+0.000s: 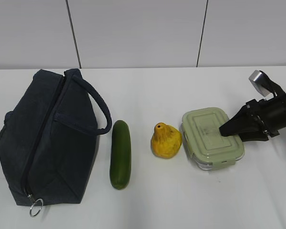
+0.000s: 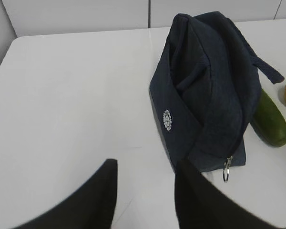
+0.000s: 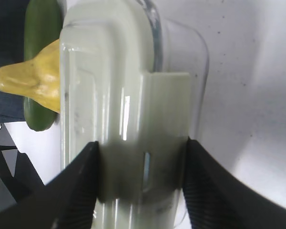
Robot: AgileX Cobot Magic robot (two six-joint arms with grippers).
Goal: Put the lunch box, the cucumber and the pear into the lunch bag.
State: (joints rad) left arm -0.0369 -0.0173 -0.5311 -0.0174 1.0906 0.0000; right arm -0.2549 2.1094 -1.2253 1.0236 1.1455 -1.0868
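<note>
Right gripper [image 3: 140, 183]: jaws spread, one dark finger [image 3: 76, 186] on each side of the snap tab on the box's right end. Whether the pads press the tab cannot be told. In the exterior view this gripper [image 1: 229, 128] reaches in from the right edge, its tips over the right end of the pale green lid of the box [image 1: 210, 137], which rests on the white table [image 1: 181, 205].

Left gripper [image 2: 145, 191]: jaws spread and holding nothing, well above bare table [image 2: 71, 109], near the zipper end of the bag [image 2: 205, 90]. This arm does not show in the exterior view.

Layout, exterior view, right to left: box; pear [image 1: 166, 140] just beside it, upright, narrow top with dark dot; cucumber [image 1: 120, 153] lying front to back, apart from the pear; bag [image 1: 43, 138] at far left, zipper closed, ring pull [image 1: 36, 208] at its near end, loop handle [image 1: 97, 107] arching toward the cucumber.
</note>
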